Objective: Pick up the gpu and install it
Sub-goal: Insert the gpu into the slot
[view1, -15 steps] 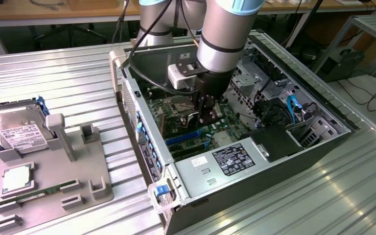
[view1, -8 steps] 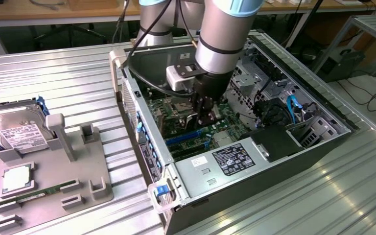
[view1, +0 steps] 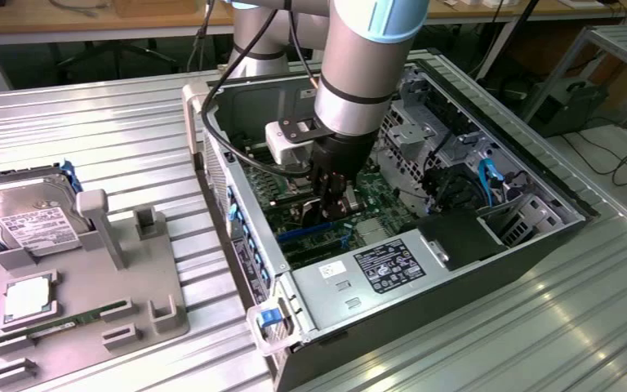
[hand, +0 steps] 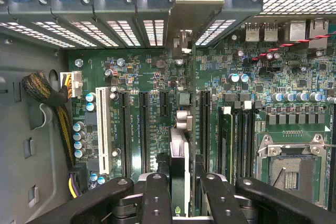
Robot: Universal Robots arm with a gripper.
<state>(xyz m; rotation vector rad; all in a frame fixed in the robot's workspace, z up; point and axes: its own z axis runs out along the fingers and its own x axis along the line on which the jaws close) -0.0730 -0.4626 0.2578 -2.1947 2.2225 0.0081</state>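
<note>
Gripper (hand: 179,192): clamped on the gpu (hand: 180,156), held edge-on over motherboard (hand: 136,82) slots inside open computer case (view1: 531,245).

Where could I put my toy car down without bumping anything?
On the bare ribbed table between the computer case and the grey tray, or at the exterior view's lower right beside the case. Inside the case it's crowded: the gripper holds the gpu over the motherboard.
</note>
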